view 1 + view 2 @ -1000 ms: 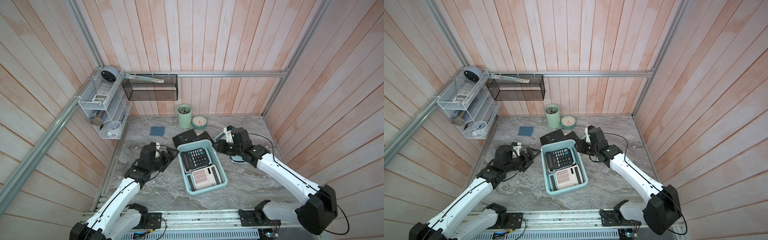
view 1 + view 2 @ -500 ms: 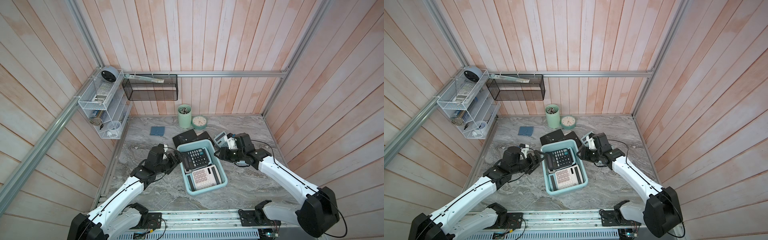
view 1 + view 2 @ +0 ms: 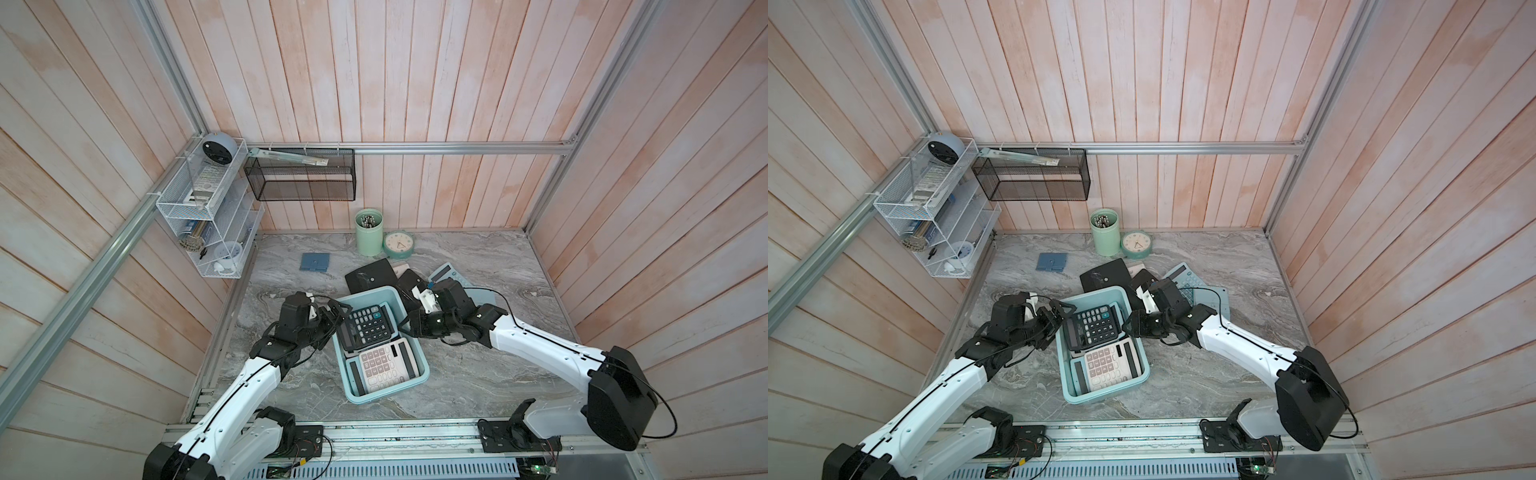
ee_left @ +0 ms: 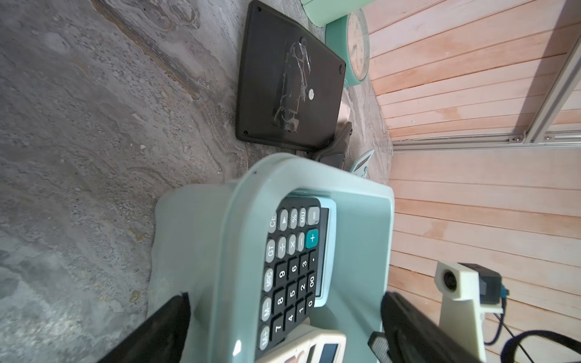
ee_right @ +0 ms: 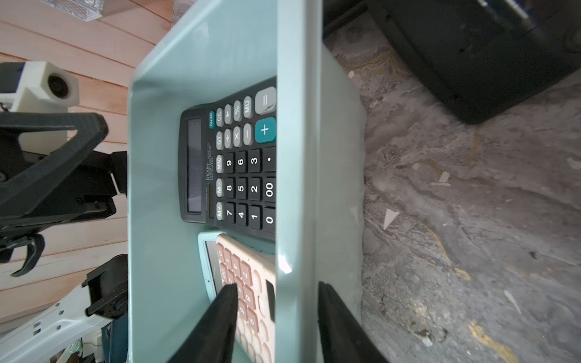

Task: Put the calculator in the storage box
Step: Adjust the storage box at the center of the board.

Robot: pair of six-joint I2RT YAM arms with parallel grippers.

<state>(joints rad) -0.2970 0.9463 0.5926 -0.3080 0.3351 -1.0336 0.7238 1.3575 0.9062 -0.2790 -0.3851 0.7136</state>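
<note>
The aqua storage box (image 3: 388, 395) sits mid-table in both top views, its rim (image 3: 1105, 397) unbroken. In it a black calculator (image 3: 368, 328) leans on a pink-keyed one (image 3: 384, 369). My left gripper (image 3: 337, 312) is wide open at the box's left rim; in its wrist view (image 4: 286, 297) one finger is outside the wall and one over the inside. My right gripper (image 3: 405, 328) is open astride the right rim (image 5: 297, 188); in its wrist view (image 5: 276, 286) one finger hangs over the pink keys (image 5: 248, 292).
Behind the box lie a face-down black calculator (image 3: 370, 276), another dark one (image 3: 411, 282) and a pale blue one (image 3: 446, 273). A green pen cup (image 3: 369, 237), a clock (image 3: 398, 245) and a blue square (image 3: 315, 263) stand further back. A mesh basket (image 3: 301, 183) and a wire rack (image 3: 203, 216) hang on the walls.
My right gripper swung from behind the box to its right rim and opened slightly. The box with both calculators slid left. My left gripper went toward the box, then drew back left.
</note>
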